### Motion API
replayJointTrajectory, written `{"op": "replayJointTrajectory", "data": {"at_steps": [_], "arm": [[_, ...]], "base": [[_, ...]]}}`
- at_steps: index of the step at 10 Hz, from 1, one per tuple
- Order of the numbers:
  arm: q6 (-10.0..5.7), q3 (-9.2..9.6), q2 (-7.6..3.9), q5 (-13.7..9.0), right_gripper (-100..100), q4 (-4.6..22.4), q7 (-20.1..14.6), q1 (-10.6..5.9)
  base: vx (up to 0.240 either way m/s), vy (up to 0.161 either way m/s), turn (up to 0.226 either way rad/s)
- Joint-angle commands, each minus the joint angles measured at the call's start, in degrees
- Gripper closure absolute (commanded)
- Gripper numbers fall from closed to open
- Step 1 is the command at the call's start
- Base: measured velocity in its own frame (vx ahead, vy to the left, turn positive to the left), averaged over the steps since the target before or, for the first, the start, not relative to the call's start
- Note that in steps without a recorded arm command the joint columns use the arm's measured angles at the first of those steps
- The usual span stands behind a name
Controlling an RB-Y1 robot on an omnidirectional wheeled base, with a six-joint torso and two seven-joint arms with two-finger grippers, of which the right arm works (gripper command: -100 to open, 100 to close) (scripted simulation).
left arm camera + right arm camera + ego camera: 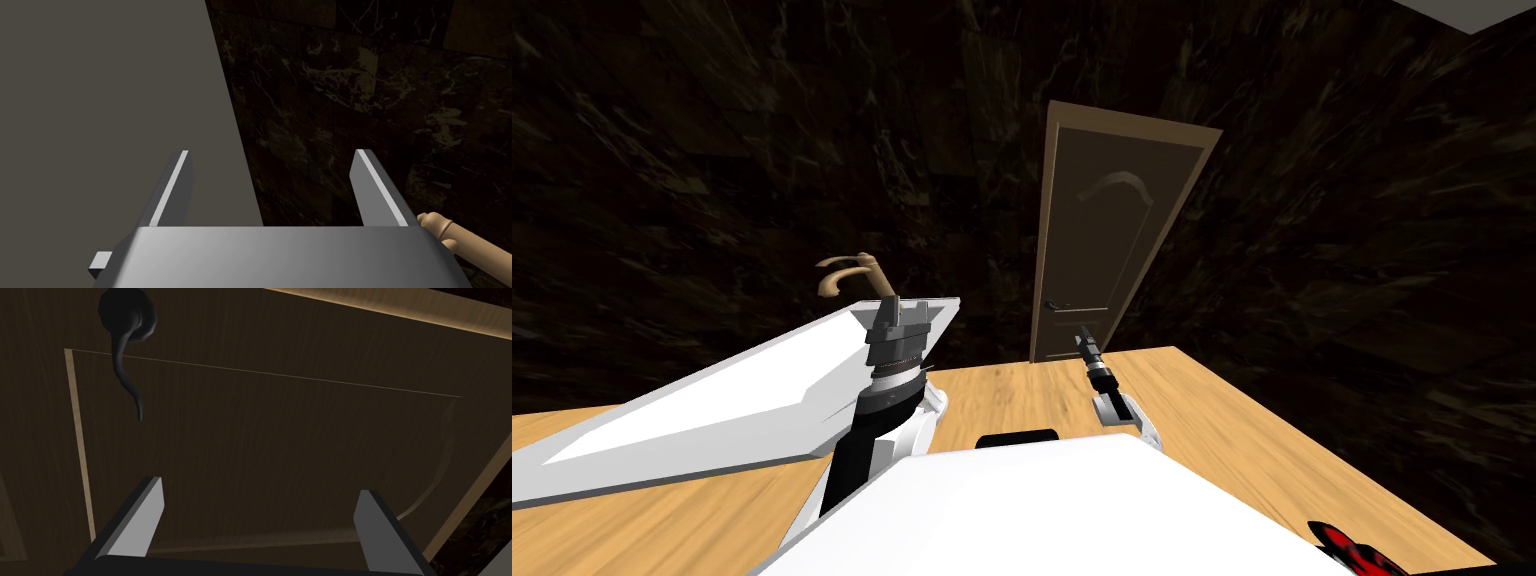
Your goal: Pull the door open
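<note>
In the head view, the brown door [1092, 250] stands shut in its paler frame, set in a dark marbled wall [1362, 250]. Its dark lever handle [1057, 305] sits low on the door's left edge. Our right gripper [1087, 342] reaches toward the door, just right of the handle and a little below it. To the left of the door, well apart from it, a white basin [712, 400] carries a tan faucet [847, 275]. Our left gripper [897, 318] hangs over the basin's far end. Wood floor [1212, 420] runs from the door toward us, so we judge there is room for the leaf to swing our way.

In the left wrist view, the left gripper [272, 152] has its blades spread, nothing between them. A flat grey surface [100, 100] meets the wall, and the faucet tip is close beside one blade.

In the right wrist view, the right gripper [259, 487] is spread wide and empty, facing the door's panel. The black handle is off to one side, apart from the blades.

We judge the door stiff and heavy on its hinges. The thin, smooth lever is the only hold, so we should pinch it near its curved end.
</note>
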Motion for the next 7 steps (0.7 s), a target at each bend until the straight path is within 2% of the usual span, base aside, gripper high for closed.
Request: {"op": "replayJointTrajectory", "data": {"at_steps": [1, 7], "arm": [[-0.72, 0.01, -0.35, 0.41, -100, 2.72, -0.6, -0.75], [-2.78, -0.14, -1.94, 1.63, -100, 11.95, -2.81, -3.82]], "base": [[0.104, -0.007, 0.019], [0.098, 0.001, 0.014]]}}
